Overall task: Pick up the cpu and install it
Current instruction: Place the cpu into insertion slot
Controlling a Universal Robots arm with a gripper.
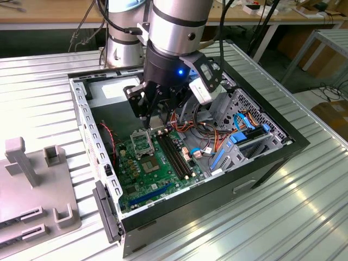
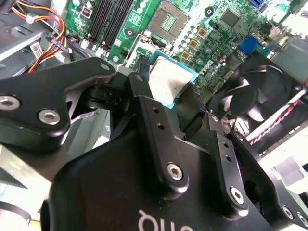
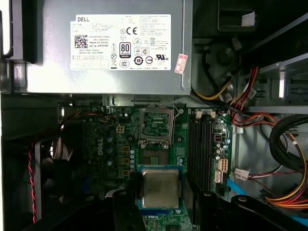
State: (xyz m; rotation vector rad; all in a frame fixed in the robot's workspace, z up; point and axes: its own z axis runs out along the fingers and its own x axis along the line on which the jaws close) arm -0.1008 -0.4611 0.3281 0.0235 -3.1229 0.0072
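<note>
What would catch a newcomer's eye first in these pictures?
The silver arm, its gripper down inside the open case, dominates the exterior view. In both wrist views the cpu sits clamped between the fingers over the green board, with the empty socket close by.

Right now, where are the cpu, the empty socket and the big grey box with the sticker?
cpu (image 3: 160,188): first wrist view, middle of its silver face.
empty socket (image 3: 156,124): first wrist view, its centre.
grey box (image 3: 48,53): first wrist view, bare metal of its face.
</note>
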